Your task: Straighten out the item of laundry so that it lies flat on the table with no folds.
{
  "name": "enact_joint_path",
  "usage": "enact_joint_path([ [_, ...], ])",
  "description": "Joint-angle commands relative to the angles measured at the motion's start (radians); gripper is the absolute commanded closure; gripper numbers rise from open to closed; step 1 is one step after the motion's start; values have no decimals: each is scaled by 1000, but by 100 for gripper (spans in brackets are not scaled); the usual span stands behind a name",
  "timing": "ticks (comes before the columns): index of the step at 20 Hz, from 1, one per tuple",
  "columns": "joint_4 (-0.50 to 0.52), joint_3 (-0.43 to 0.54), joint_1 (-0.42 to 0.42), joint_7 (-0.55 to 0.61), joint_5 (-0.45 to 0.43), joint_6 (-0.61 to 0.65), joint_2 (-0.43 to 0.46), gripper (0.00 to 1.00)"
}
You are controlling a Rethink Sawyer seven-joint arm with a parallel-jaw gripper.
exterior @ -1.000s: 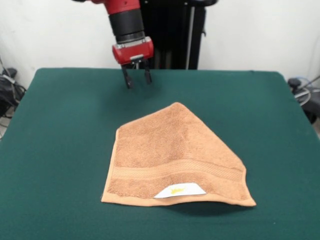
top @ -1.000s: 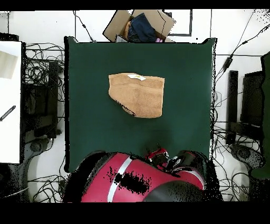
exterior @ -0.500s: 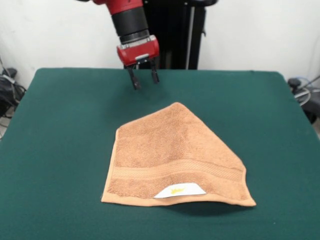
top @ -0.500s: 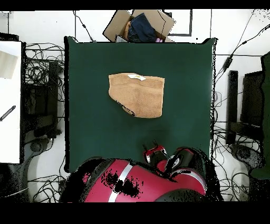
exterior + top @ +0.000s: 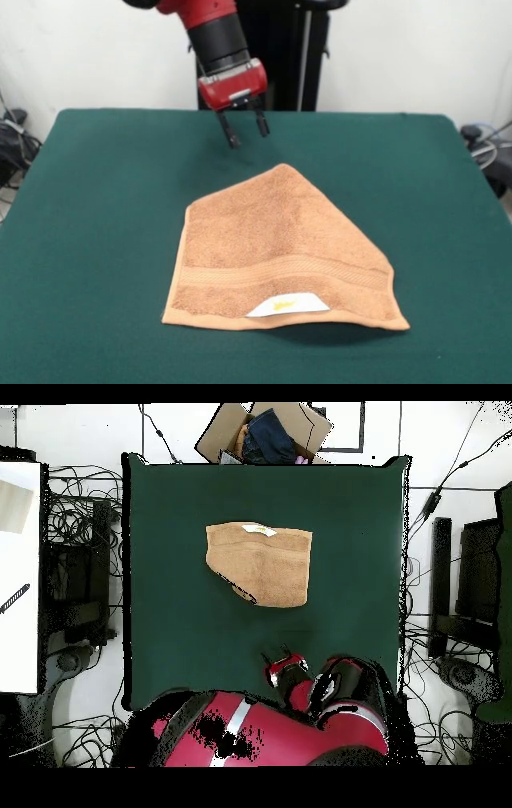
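The orange-tan towel (image 5: 276,248) lies in the middle of the dark green table (image 5: 96,208), folded so its far side comes to a point. A woven band runs near its front edge, and a white label with a yellow mark (image 5: 286,306) peeks out there. In the overhead view the towel (image 5: 260,562) sits a little above the table's (image 5: 350,534) middle. My gripper (image 5: 246,132) hangs open and empty above the table, behind the towel's far point and slightly to its left, not touching it. It also shows in the overhead view (image 5: 283,658).
An open cardboard box (image 5: 265,432) with dark cloth in it stands just past the table's edge opposite the robot. Cables lie on the floor around the table. A white surface (image 5: 20,574) stands to the left in the overhead view.
The gripper has moved to the right in the front view and a little toward the towel, staying open. The towel has not moved.
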Motion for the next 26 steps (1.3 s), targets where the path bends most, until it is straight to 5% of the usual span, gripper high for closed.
enact_joint_path([
  [1, -88, 161, -15, 338, -28, 101, 15, 0],
  [26, -109, 237, -68, 387, -35, 134, 44, 0],
])
